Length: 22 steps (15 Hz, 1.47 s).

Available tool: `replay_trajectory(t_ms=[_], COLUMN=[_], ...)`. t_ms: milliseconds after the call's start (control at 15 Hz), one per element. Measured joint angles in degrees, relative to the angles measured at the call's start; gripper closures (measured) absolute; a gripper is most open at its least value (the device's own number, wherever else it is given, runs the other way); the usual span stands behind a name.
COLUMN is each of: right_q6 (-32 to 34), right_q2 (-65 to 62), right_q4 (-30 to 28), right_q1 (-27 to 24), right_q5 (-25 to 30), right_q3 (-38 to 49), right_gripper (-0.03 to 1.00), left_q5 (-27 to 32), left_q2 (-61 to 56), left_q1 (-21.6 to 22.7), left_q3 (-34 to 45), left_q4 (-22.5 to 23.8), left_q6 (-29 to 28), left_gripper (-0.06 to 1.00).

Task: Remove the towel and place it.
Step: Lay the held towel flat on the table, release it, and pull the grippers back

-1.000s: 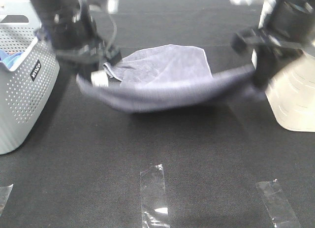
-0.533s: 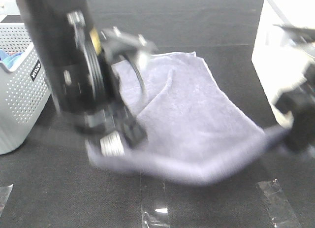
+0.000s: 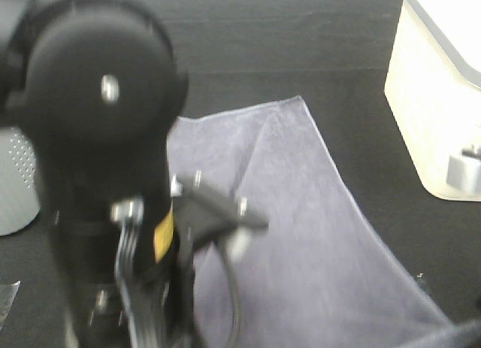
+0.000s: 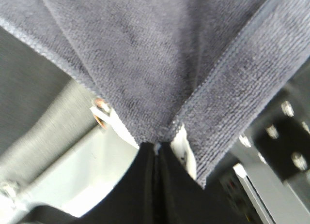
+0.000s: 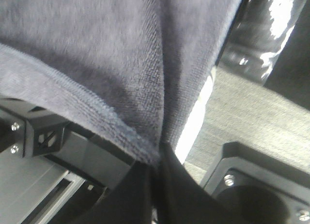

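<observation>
The slate grey-purple towel [image 3: 301,213] lies spread over the dark table, its far corner toward the back and its near part running off the lower edge of the exterior view. My left arm fills the left of that view and hides the towel's left side. In the left wrist view my left gripper [image 4: 156,149] is shut on a hemmed corner of the towel [image 4: 145,54]. In the right wrist view my right gripper [image 5: 157,158] is shut on another hemmed edge of the towel [image 5: 97,50]. The right gripper itself is out of the exterior view.
A grey perforated basket [image 3: 16,183] stands at the left edge, mostly behind my left arm. A cream-white container [image 3: 436,100] sits at the back right. A strip of clear tape [image 3: 6,295] is stuck on the table at the lower left.
Both arms have drawn the towel toward the near edge, spreading it flatter across the table. The left arm now looms close under the camera, and the right arm has left the exterior view.
</observation>
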Motion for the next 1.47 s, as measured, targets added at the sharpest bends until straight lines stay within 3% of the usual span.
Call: replay_trajectory(t_ms=[133, 467, 533, 600, 667, 800, 867, 1000, 1200, 1400, 1467], right_q6=[0.0, 0.06, 0.11, 0.17, 0.69, 1.55, 1.55, 1.49, 1.49, 1.49, 1.49], right_q2=[-1.55, -2.86, -2.86, -2.86, -2.86, -2.86, -2.86, -2.86, -2.86, -2.86, -2.86], right_q4=[1.03, 1.49, 1.49, 1.43, 1.43, 1.38, 1.38, 0.97, -2.29, -4.64, -4.76], right_q1=[0.0, 0.0, 0.0, 0.0, 0.0, 0.0, 0.0, 0.0, 0.0, 0.0, 0.0], right_q5=[0.0, 0.0, 0.0, 0.0, 0.0, 0.0, 0.0, 0.0, 0.0, -1.49, -3.95], right_q3=[2.52, 3.67, 3.67, 3.67, 3.67, 3.67, 3.67, 3.67, 3.5, -0.06, -1.78], right_gripper=[0.97, 0.96, 0.92, 0.83, 0.67, 0.35, 0.25, 0.22, 0.21, 0.27, 0.29], left_q5=[0.0, -0.17, -0.17, -0.17, -0.17, -0.11, -0.06, -0.06, 0.0, 0.0, -0.34], left_q2=[0.0, 0.0, 0.0, 0.0, 0.0, 0.0, 0.0, 0.0, 0.0, 0.0, 0.0], left_q1=[-1.26, -1.55, -1.55, -1.55, -1.55, -1.55, -1.55, -1.55, -1.55, -1.32, -0.34], left_q3=[2.86, 4.7, 4.7, 4.7, 4.7, 4.7, 4.7, 4.7, 2.06, 0.11, -0.4], left_q4=[-2.29, -2.41, -2.52, -2.64, -2.64, -2.64, -2.29, -0.4, 6.65, 21.6, 24.41], left_q6=[-0.92, -3.44, -3.5, -3.5, -3.44, -2.12, -1.95, -1.95, -5.1, -11.86, -13.24], left_gripper=[0.94, 0.94, 0.93, 0.87, 0.8, 0.56, 0.39, 0.31, 0.3, 0.3, 0.3])
